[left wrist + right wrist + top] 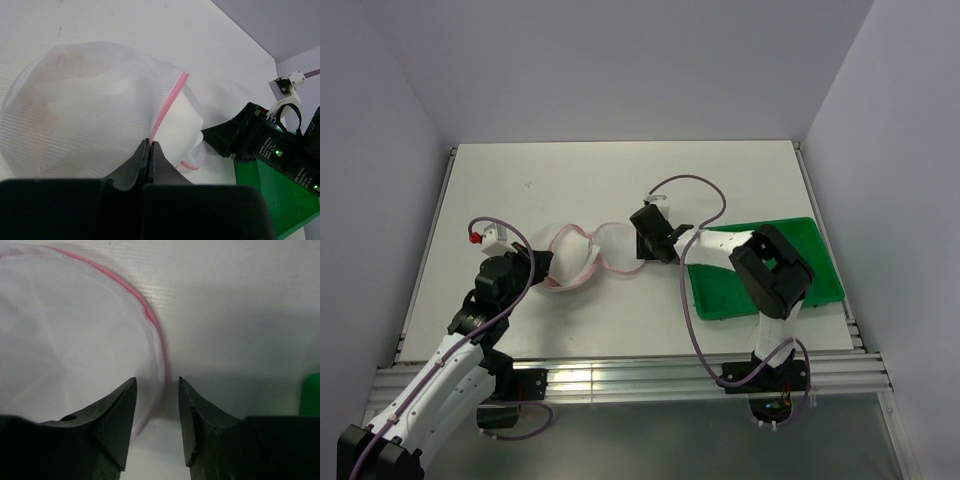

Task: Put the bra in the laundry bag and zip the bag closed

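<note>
Currently your left end effector point(150, 144) is pressed together on the pink trim of the laundry bag point(100, 90), pinching the domed half. A faint peach shape, the bra point(50, 100), shows through that half's mesh. Your right end effector point(157, 381) is half spread, straddling the rim of the bag's other half, which lies flat on the tabletop point(570, 180). A green tray point(810, 265) sits to the right.

Plain white table point(570, 180), nothing fancy. Green tray point(828, 262) flat on it toward the right edge. Laundry bag point(582, 258) open just left of the tray, two halves side by side, not touching it.
</note>
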`<action>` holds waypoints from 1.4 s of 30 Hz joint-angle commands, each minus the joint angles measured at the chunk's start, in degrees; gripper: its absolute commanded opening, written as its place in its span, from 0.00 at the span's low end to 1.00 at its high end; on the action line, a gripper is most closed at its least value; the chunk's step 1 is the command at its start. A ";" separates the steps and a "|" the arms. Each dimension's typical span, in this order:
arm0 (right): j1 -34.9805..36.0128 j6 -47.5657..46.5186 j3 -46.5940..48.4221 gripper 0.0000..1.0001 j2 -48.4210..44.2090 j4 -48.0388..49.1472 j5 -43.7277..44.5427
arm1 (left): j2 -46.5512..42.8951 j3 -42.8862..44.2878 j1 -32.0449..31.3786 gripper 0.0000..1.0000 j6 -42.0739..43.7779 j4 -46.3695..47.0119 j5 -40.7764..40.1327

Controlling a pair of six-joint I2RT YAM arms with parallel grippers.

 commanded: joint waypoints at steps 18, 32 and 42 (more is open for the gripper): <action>-1.70 1.04 -10.69 0.00 -20.98 10.26 5.01 | 0.90 0.99 0.03 0.00 0.36 3.04 3.50; 8.57 -8.36 -0.51 0.00 -32.17 -10.13 18.19 | -0.94 4.25 -0.15 0.00 -2.45 3.04 9.65; 26.15 -15.93 21.98 0.00 -19.70 -15.59 28.84 | 4.86 -0.15 -0.68 0.00 -2.80 11.39 8.95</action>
